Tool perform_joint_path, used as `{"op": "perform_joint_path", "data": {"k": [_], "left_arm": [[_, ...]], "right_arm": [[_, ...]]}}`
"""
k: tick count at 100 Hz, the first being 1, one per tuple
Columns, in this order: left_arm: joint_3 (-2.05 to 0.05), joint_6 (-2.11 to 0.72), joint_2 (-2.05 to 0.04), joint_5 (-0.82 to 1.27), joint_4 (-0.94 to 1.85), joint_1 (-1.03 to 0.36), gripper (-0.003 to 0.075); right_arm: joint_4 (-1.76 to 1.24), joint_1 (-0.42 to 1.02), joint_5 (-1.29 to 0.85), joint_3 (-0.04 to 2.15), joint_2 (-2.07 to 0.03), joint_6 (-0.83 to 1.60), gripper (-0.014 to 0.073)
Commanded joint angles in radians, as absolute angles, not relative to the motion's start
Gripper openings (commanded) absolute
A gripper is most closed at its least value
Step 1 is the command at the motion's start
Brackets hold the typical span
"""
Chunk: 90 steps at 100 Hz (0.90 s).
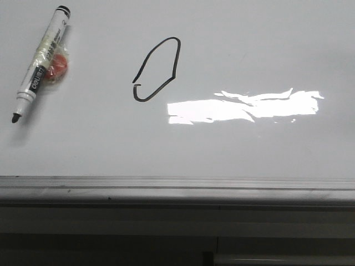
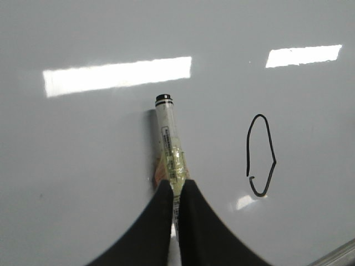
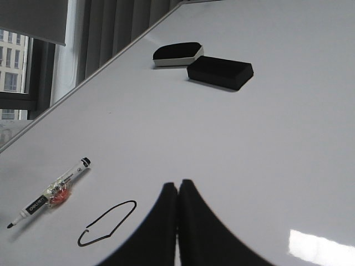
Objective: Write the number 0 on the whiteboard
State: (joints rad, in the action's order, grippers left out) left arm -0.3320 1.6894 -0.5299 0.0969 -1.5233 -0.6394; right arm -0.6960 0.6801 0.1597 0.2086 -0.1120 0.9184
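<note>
The number 0 (image 1: 157, 69) is a thin black lopsided loop on the whiteboard (image 1: 249, 44), pointed at one end and left slightly unclosed with a small hook. An uncapped black-and-white marker (image 1: 41, 61) lies flat on the board to its left, with an orange lump (image 1: 57, 66) taped to its barrel. No gripper shows in the front view. In the left wrist view my left gripper (image 2: 176, 183) hovers over the marker (image 2: 169, 149), its jaws drawn together to a thin slit, holding nothing. My right gripper (image 3: 178, 184) is shut and empty, off to the side of the number 0 (image 3: 108, 223).
The board's grey metal frame (image 1: 177, 185) runs along the near edge. Two erasers, one black and white (image 3: 177, 54) and one black (image 3: 220, 72), rest far off on the board. Bright light reflections (image 1: 244, 105) lie right of the loop. A window with blinds (image 3: 33, 66) stands beyond the board's edge.
</note>
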Motion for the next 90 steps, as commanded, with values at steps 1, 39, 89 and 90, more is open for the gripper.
{"op": "perform_joint_path", "data": {"k": [1, 39, 89, 90], "left_arm": [[-0.352, 1.679, -0.492, 0.086, -1.561, -0.639, -0.0020], [-0.352, 1.682, -0.480, 0.067, -1.561, -0.639, -0.0020], [-0.340, 1.587, -0.069, 0.077, -1.561, -0.280, -0.0020], [-0.340, 1.587, -0.065, 0.077, -1.561, -0.273, -0.0020]], "right_arm": [[-0.690, 0.674, 0.219, 0.225, -0.119, 0.928, -0.0059], [-0.703, 0.674, 0.198, 0.225, -0.119, 0.928, -0.0059], [-0.703, 0.674, 0.202, 0.225, -0.119, 0.928, -0.0059], [-0.703, 0.674, 0.202, 0.225, -0.119, 0.928, -0.0059]]}}
